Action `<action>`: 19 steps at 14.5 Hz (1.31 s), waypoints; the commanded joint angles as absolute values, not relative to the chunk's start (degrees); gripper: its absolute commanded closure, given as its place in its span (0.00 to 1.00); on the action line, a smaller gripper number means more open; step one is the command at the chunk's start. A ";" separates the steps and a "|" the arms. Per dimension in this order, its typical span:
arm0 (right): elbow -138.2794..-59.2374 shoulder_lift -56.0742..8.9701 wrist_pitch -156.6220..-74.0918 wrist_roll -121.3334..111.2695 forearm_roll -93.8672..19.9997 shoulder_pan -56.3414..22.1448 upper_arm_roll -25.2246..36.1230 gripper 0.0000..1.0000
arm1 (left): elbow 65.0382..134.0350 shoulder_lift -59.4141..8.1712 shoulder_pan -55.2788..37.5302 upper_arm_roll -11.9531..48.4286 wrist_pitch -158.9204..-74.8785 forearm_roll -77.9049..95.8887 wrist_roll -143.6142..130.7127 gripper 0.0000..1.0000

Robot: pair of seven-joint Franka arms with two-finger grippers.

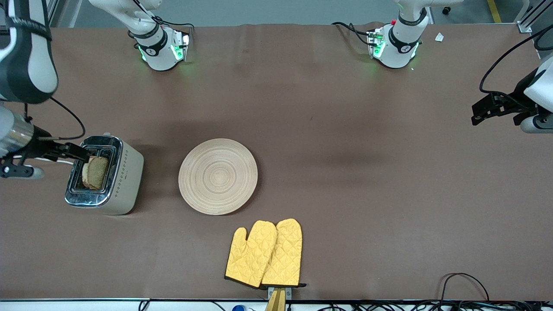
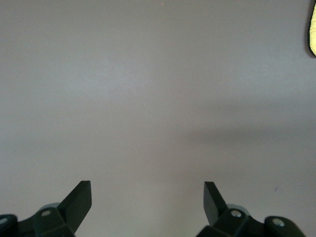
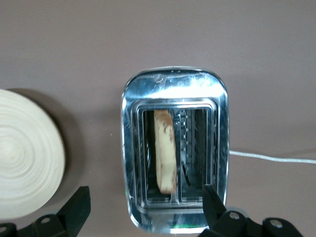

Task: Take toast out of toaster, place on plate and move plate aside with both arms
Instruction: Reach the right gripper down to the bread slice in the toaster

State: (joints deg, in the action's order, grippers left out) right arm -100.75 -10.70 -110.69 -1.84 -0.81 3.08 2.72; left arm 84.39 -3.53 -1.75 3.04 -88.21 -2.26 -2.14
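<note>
Right gripper [image 1: 84,154] is sitting over the toaster [image 1: 103,175] with its jaws spread wide and nothing in them, lined up so the two fingers can straddle the toast [image 1: 96,172]. Makes sense to me: the slice stands on edge in one slot with only its top sticking out of the chrome, so coming in from above is the one way to pinch it across its thin faces.

From my right wrist view, the toast [image 3: 165,153] runs lengthwise along the slot, which matches the toaster's [image 3: 175,153] long axis. In the front view that axis runs roughly from the robots' side of the counter toward the camera, and the slice's flat faces look toward the two ends of the counter. The other slot looks empty.

Next to the toaster, toward the left arm's end, the plate [image 1: 218,176] lies flat and bare, close enough for a short carry. Oven mitts [image 1: 265,253] lie nearer the camera than the plate.

Left gripper [image 1: 492,108] waits, also wide open and empty, over bare counter [image 1: 367,129] at its own end, well apart from everything. I'd guess it's parked there until the plate needs moving.
</note>
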 commanded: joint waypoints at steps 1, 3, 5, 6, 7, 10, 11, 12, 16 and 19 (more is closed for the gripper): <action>-101.25 -13.52 -113.72 -2.46 0.09 3.69 2.55 0.00 | 83.67 -3.87 -2.02 2.81 -88.07 -2.55 -2.46 0.00; -101.25 -15.90 -115.13 -2.55 0.09 3.78 2.55 0.00 | 83.67 -3.78 -1.93 2.72 -88.07 -2.55 -2.37 0.00; -101.25 -17.48 -115.31 -2.55 0.09 4.13 2.64 0.00 | 83.67 -3.87 -2.02 2.72 -88.07 -2.46 -2.81 0.00; -101.25 -18.10 -115.40 -2.90 0.35 4.74 2.64 0.13 | 83.67 -3.87 -2.11 2.72 -88.07 -2.29 -2.99 0.00; -101.60 -18.19 -115.31 -3.86 0.44 5.18 2.64 0.60 | 83.67 -3.87 -2.37 2.81 -88.07 -2.37 -3.16 0.00; -102.39 -18.02 -114.53 -3.96 0.44 5.19 2.64 1.00 | 83.67 -4.74 -2.63 2.90 -88.07 -2.29 -3.34 0.00; -102.31 -18.02 -114.26 -4.04 0.44 5.19 2.64 1.00 | 83.58 -4.75 -2.72 2.90 -88.07 -2.29 -3.51 0.00; -102.04 -18.02 -114.00 -4.13 0.44 5.10 2.64 1.00 | 83.50 -4.75 -2.72 2.81 -88.07 -2.29 -3.52 0.00; -99.07 -17.23 -109.35 -4.13 0.44 4.66 2.46 1.00 | 83.23 -4.75 -2.02 2.90 -88.16 -2.37 -2.99 0.00; -95.02 -16.00 -103.55 -4.22 0.35 4.48 2.29 1.00 | 83.23 -4.75 -2.46 2.90 -88.15 -2.37 -2.90 0.00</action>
